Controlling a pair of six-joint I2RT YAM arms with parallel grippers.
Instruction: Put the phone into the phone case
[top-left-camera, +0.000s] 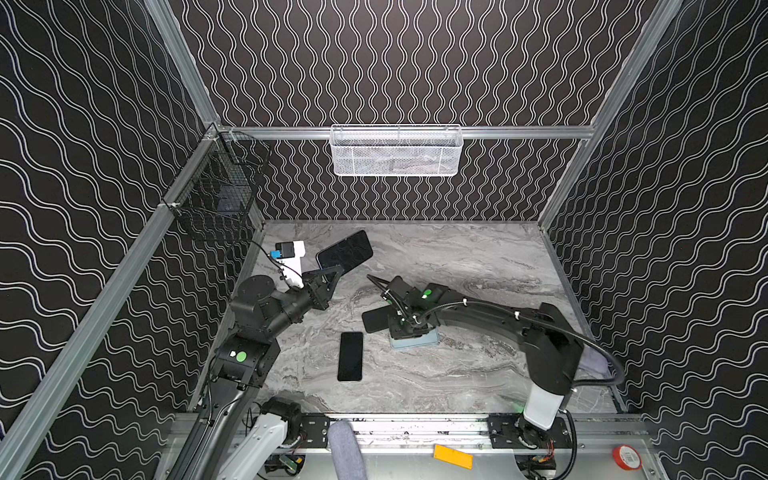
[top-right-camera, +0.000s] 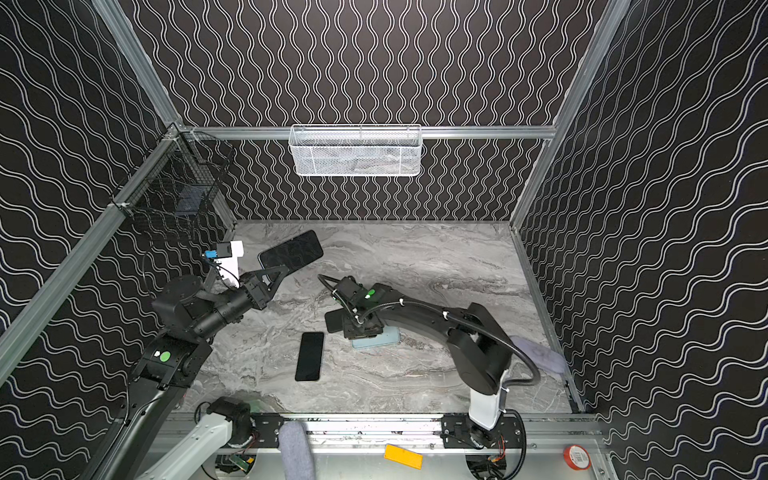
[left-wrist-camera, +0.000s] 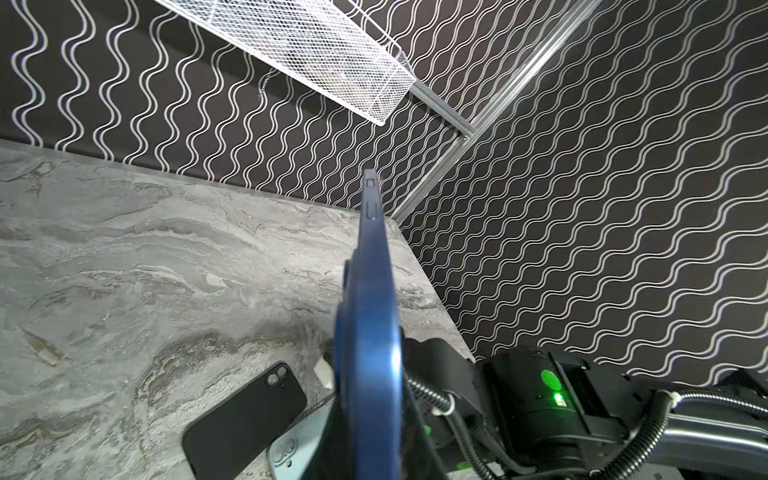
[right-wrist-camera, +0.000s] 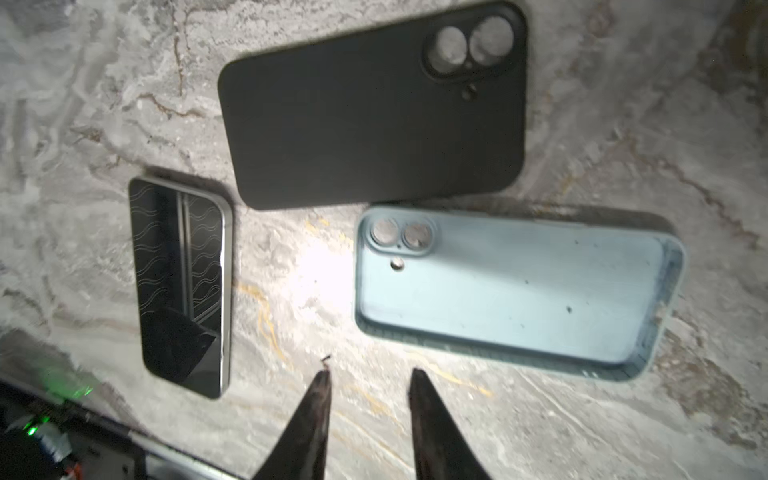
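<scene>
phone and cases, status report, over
Left gripper shut on blue-edged phone, raised. Right gripper open, empty, by light blue case. Black phone lying flat. Black case alongside, nothing blocking.

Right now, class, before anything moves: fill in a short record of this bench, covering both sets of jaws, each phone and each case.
Left jaws: shut on the blue-sided phone, held off the table
Right jaws: open, empty, over bare table beside the light blue case
Black phone: flat on the table, screen up, untouched
Light blue case: open side up, empty
Black case: back up, beside the light blue case
</scene>
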